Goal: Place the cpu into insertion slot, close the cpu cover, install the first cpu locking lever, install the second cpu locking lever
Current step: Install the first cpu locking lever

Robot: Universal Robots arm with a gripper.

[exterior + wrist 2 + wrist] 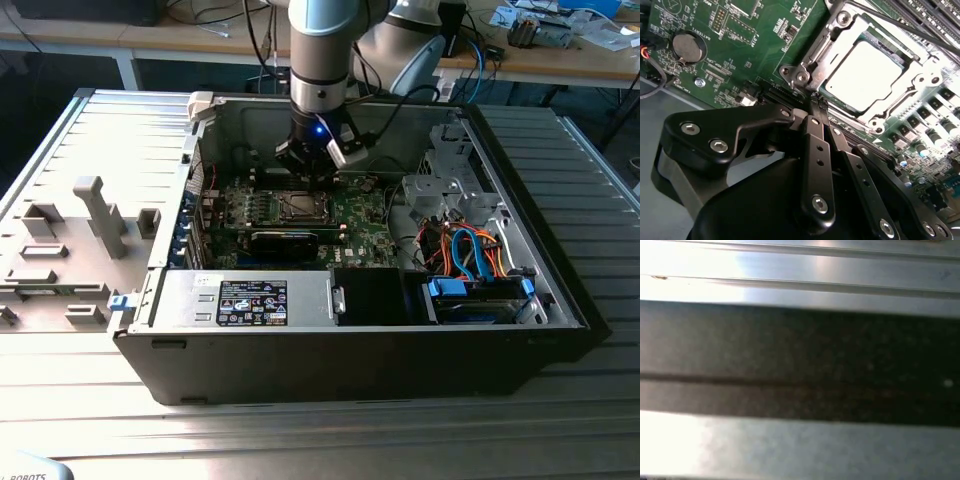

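Second wrist view showed the gripper (816, 100) with its fingers pressed together, holding nothing, just beside the cover (840, 47). Beyond its tips the chip (862, 75) sat in the socket (920, 97). I think a slip might scratch the board (740, 50).

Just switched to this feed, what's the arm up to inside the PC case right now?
The arm's end effector is down inside the open computer case, its closed tips at a corner of the insertion slot on the green motherboard. The cpu already sits in the socket, and the cpu cover is folded down around it. The end effector grips nothing.
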